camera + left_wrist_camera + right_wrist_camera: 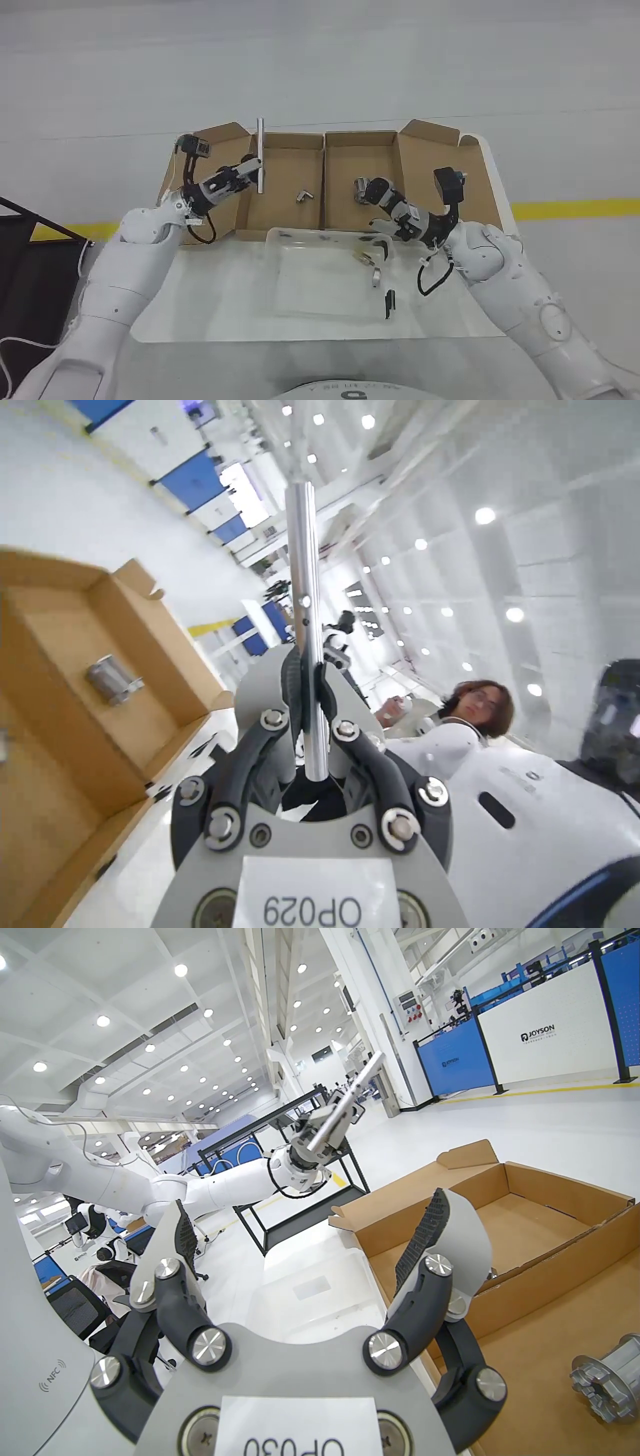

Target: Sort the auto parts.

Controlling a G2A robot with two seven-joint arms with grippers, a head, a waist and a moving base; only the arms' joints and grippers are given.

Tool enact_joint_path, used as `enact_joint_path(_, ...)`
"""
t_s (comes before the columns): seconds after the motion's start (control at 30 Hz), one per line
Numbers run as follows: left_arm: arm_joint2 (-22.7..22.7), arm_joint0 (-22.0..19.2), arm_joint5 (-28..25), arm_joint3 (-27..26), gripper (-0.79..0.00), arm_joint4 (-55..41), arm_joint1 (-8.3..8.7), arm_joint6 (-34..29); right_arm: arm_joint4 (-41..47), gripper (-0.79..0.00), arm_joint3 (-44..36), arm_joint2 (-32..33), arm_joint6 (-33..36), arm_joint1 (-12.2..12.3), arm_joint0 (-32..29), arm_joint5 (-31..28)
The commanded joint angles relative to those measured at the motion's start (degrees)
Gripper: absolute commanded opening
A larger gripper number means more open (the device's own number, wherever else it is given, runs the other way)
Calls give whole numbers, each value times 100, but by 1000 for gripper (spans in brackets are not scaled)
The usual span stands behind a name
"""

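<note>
**Rod clamped at the left box, right jaws apart over the right box**

The left gripper [250, 174] has its jaws clamped on a silver rod [260, 155], which stands crosswise above the left cardboard box's [285, 215] flap. In the left wrist view the rod's [303, 575] far end blurs into the ceiling. A small metal part [303, 196] lies in that box. A clear tray [310, 290] on the white bench [220, 295] holds a few small pieces, too small to make out. The right gripper [374, 190] hangs over the right cardboard box [345, 160], jaws apart and empty. A toothed hub [607, 1390] lies in that box, cut off by the frame edge. Each gripper carries a white printed label [297, 1425] at its base, partly cut off.
</note>
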Motion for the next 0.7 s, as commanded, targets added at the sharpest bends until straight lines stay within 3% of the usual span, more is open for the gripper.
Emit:
enact_joint_path(0.0, 201, -132, 802, -1, -785, 529, -25, 42, 0, 0, 0, 0, 0, 0, 0, 0)
enact_joint_path(0.17, 698, -587, 1752, 318, -785, 1397, -149, 286, 0, 0, 0, 0, 0, 0, 0, 0)
enact_joint_path(0.67, 1660, -1363, 2243, 1611, -785, 2949, -607, 1708, 0, 0, 0, 0, 0, 0, 0, 0)
